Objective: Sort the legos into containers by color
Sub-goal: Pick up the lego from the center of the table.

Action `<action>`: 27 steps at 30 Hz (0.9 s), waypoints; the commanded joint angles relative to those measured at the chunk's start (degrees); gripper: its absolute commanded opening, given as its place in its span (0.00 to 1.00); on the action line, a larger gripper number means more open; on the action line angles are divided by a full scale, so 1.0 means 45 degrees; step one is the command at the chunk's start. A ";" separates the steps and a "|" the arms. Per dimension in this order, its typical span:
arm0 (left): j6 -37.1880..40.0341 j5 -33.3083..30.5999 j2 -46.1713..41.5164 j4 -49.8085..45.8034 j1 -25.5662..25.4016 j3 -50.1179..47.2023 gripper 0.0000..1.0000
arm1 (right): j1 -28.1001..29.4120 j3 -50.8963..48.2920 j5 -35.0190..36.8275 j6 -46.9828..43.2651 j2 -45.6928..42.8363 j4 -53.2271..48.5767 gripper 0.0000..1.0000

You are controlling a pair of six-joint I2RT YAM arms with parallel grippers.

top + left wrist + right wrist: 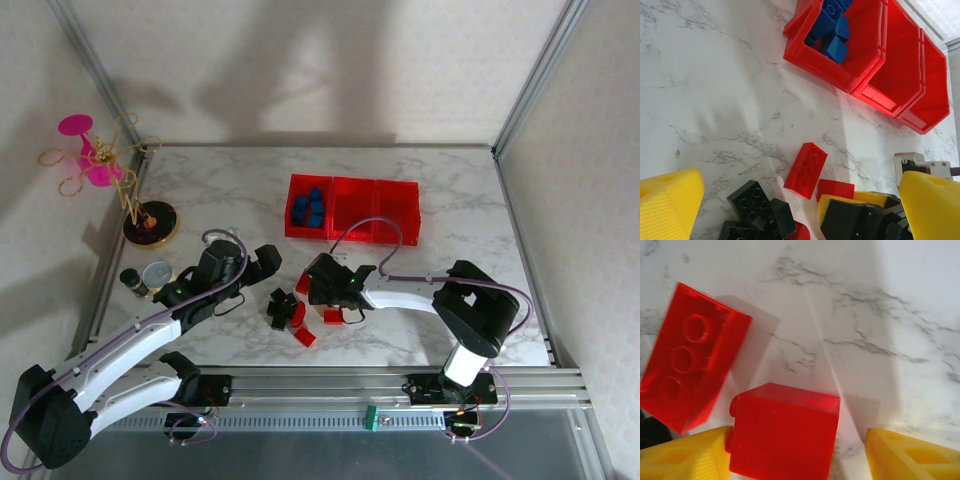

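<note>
At the back of the white marble table (200, 190), three red bins (352, 212) joined in a row, with blue bricks (308, 208) in the left bin. Nearer the front, a small heap of black bricks (283, 308) with a few red bricks (332, 317) just beside it, the left gripper (266, 260) near the heap and the right gripper (318, 284) in among the red ones. Off to the left, a little round silver tin (157, 272) and a gold wire stand (110, 170) with pink discs.

bright, soft shadows, r-wrist maybe blurry
</note>
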 commanded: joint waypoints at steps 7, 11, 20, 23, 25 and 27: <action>-0.0174 -0.0036 0.0234 0.0252 0.0105 0.0017 1.00 | 0.0018 0.0524 0.0918 -0.0284 0.0307 -0.0591 0.57; -0.0085 -0.0116 0.0216 0.0095 0.0110 0.0157 1.00 | -0.0028 0.0919 0.1182 -0.0574 0.0608 -0.0625 0.51; -0.0096 -0.0042 0.0258 0.0182 0.0110 0.0253 1.00 | -0.0068 0.1059 0.1290 -0.0737 0.0173 -0.0946 0.38; -0.0045 0.0039 0.0336 0.0235 0.0110 0.0398 1.00 | -0.0281 0.1065 0.1259 -0.0859 -0.0388 -0.0984 0.37; 0.0021 0.0067 0.0446 0.0283 0.0110 0.0548 1.00 | -0.0565 0.1157 0.1176 -0.0996 -0.0726 -0.1076 0.37; 0.0141 0.0100 0.0604 0.0358 0.0100 0.0724 1.00 | -0.0936 0.1316 0.1151 -0.1221 -0.0992 -0.1127 0.37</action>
